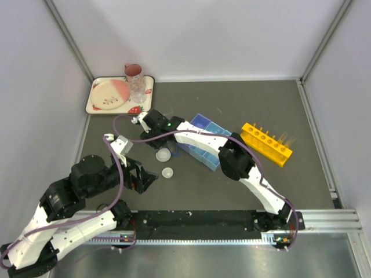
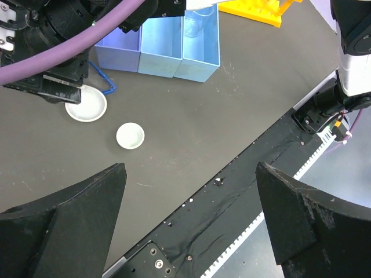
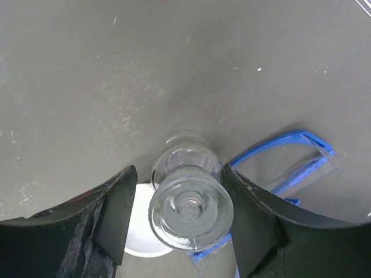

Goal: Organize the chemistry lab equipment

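My right gripper [image 3: 179, 174] is closing on the small clear beaker [image 3: 190, 202], low over the table. Under it lie a white dish [image 3: 136, 238] and the blue-rimmed goggles [image 3: 301, 134]. From above, this gripper [image 1: 146, 123] is left of the blue divided tray [image 1: 204, 155]. Two white dishes [image 1: 163, 155] [image 1: 168, 172] lie on the mat in front of the tray. My left gripper [image 2: 191, 174] is open and empty high over the mat. The yellow rack [image 1: 266, 145] stands right of the tray.
A cream strawberry tray [image 1: 148, 98] with a plate, a pink mug [image 1: 133, 71] and a clear tumbler [image 1: 137, 90] sits at the back left. A clear glass item [image 2: 196, 23] stands in one tray compartment. My right arm [image 1: 232, 156] crosses above the tray.
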### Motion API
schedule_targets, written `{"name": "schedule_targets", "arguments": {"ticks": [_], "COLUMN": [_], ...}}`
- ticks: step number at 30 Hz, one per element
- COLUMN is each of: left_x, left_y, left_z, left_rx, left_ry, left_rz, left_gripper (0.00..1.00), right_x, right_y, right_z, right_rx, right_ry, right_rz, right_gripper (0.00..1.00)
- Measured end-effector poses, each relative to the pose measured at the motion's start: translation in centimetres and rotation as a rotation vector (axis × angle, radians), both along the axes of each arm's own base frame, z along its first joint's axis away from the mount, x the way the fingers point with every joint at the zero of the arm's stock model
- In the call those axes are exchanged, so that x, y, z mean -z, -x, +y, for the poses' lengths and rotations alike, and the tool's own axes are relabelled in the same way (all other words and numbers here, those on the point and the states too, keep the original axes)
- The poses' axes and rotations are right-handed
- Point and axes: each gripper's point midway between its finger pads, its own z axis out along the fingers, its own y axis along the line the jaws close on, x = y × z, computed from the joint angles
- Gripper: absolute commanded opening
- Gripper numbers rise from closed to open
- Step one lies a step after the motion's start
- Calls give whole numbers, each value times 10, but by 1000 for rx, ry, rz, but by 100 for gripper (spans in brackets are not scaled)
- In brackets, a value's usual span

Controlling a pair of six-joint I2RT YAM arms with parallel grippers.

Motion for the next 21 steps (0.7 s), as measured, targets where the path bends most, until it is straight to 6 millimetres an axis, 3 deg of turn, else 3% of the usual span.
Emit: {"name": "schedule_targets", "arguments": {"ticks": [12, 21], "left_x": [0, 0], "left_y": [-1, -1], "left_z": [1, 1], "left_rx": [-5, -5], "left_ry": [-1, -1], "left_rz": [-1, -1], "left_gripper": [99, 99], "right_x": [0, -1], "right_y": [-3, -3], "right_z": [-2, -2], "right_rx": [13, 14], "right_ry": [6, 7], "right_rz": [-15, -16], "right_gripper": [33, 31]}}
